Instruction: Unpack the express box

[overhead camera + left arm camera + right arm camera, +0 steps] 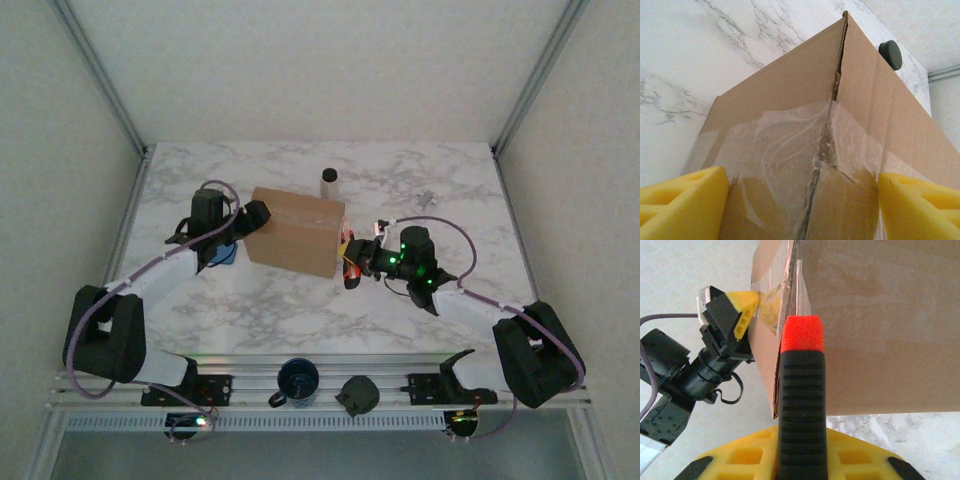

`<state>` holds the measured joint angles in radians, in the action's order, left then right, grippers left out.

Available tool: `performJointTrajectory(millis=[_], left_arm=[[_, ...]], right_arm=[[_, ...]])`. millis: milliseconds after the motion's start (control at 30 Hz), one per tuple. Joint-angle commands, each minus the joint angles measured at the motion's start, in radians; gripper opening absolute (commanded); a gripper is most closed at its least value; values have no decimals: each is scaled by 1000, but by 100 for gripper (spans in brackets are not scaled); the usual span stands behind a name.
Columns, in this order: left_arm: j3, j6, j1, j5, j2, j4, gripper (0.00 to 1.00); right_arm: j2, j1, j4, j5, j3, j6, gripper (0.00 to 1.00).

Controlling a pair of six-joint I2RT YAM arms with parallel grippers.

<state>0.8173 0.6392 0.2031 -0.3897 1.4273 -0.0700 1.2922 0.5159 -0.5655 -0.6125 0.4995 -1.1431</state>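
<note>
The express box [295, 232] is a brown carton lying mid-table with its flap seam taped shut. My left gripper [258, 217] is at the box's left end. Its yellow fingers [685, 195] are spread open on either side of the torn clear tape [790, 150] along the seam. The box [860, 90] runs away from that camera. My right gripper [352, 262] is at the box's right end, shut on a knife [801, 390] with a black ribbed handle and a red tip. The red tip touches the box [880, 325] near its corner edge. The left gripper [735, 315] shows at the far end.
A small bottle with a dark cap [329, 182] stands just behind the box. Something blue [226, 254] lies under the left arm. A blue cup [297, 381] and a dark object [356, 394] sit on the front rail. A small grey item [426, 197] lies back right.
</note>
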Motion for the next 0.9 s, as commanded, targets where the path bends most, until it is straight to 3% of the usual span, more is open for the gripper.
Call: performJointTrajectory(millis=[0,867], left_arm=[[-74,78,8,124,75,217,75],[-88,93,7,149,75,203,75]], right_arm=[[-19,52,30,-104,-27,-18,0],[-41,133,12,-109,-49,-48,0]])
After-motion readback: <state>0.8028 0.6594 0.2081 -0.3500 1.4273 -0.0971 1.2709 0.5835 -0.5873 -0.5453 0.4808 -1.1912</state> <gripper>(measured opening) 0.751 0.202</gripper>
